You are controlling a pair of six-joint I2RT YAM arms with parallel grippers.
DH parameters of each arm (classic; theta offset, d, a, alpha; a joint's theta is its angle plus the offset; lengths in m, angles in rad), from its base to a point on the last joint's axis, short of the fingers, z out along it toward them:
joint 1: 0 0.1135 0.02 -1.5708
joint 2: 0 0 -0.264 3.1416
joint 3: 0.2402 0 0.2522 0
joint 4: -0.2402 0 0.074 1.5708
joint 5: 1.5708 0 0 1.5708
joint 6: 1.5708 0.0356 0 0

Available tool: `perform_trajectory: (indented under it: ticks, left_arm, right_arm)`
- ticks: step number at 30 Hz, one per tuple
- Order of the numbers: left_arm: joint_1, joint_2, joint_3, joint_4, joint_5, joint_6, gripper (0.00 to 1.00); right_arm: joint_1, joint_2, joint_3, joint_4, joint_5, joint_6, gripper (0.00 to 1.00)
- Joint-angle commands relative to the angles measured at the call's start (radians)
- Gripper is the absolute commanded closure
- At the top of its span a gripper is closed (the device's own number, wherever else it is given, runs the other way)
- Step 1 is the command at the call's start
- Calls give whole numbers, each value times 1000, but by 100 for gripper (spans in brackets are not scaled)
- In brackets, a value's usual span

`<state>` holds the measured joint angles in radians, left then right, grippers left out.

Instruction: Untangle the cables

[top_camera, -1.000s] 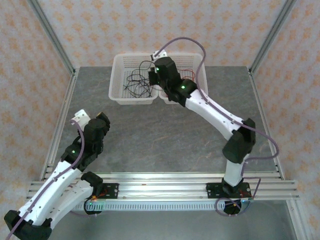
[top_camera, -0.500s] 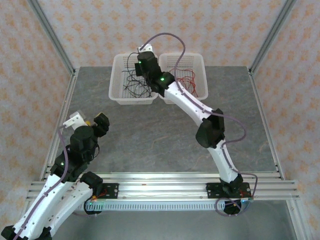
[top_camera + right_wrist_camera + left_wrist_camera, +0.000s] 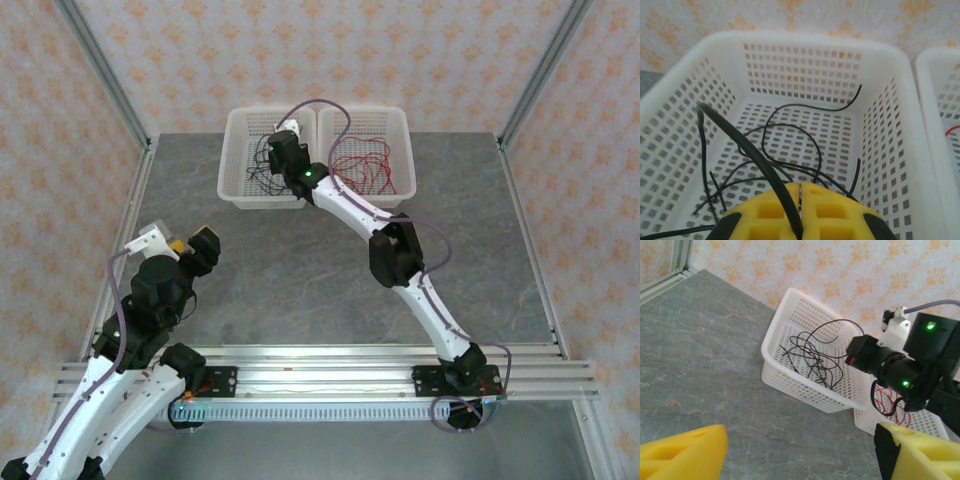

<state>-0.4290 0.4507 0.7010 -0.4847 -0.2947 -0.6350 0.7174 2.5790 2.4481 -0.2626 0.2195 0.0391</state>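
As right tool (image 3: 800,190) clamps 1 black cable (image 3: 740,142), left tool (image 3: 800,450) gapes.

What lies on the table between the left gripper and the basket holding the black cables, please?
Bare grey table; in the top view nothing sits between the left gripper and that basket.

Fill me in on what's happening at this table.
The right gripper reaches into the left white perforated plastic basket, shut on one of the thin black wires piled there. The thin red wires lie apart in the right white perforated plastic basket. The left gripper hangs open over the grey table near its own base, holding nothing.
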Motion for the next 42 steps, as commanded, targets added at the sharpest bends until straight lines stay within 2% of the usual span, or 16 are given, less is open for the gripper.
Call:
perform_trajectory:
  ticks: [1, 3, 8, 11, 17, 18, 20, 22, 24, 28, 30, 35, 37, 39, 42]
  left_arm:
    - [10, -12, 31, -26, 14, 21, 22]
    - [10, -8, 31, -24, 15, 24, 22]
    - [10, 2, 31, -21, 10, 24, 22]
    - [10, 12, 31, -14, -5, 40, 18]
    - [10, 88, 46, 42, -157, 111, 15]
    - [10, 113, 47, 74, -185, 130, 13]
    - [12, 163, 38, 146, -251, 165, 11]
    - [18, 221, 21, 234, -322, 201, 8]
    - [32, 270, 6, 291, -406, 187, 4]
    - [78, 324, -62, 444, -503, 179, 4]
    - [99, 322, -136, 559, -518, 190, 5]
    - [140, 313, -401, 975, -536, 274, 6]
    - [164, 363, -495, 1155, -546, 328, 4]
    - [197, 442, -536, 1261, -564, 369, 1]
    - [243, 586, -584, 1483, -523, 466, 1]
  right_arm:
    - [-12, 17, 48, -1, -9, 36, 99]
    - [-15, 22, 48, -13, -12, 36, 92]
    - [-16, 9, 48, -37, -7, 27, 65]
    - [-16, -17, 48, -52, 7, 14, 51]
    - [-16, -125, 18, -127, 89, -12, 33]
    - [-17, -159, -11, -138, 110, -11, 28]
    - [-16, -239, -103, -131, 143, -18, 25]
    - [-16, -350, -262, -82, 182, -22, 3]
    - [-16, -483, -457, 3, 210, -31, 0]
    - [-23, -769, -868, 214, 263, -45, 0]
    - [-40, -899, -1049, 285, 268, -39, 0]
    - [-127, -1186, -1408, 413, 260, -15, 0]
    - [-176, -1286, -1550, 483, 264, -18, 0]
    - [-225, -1369, -1678, 563, 257, -32, 0]
    - [-300, -1475, -1852, 681, 225, -54, 0]
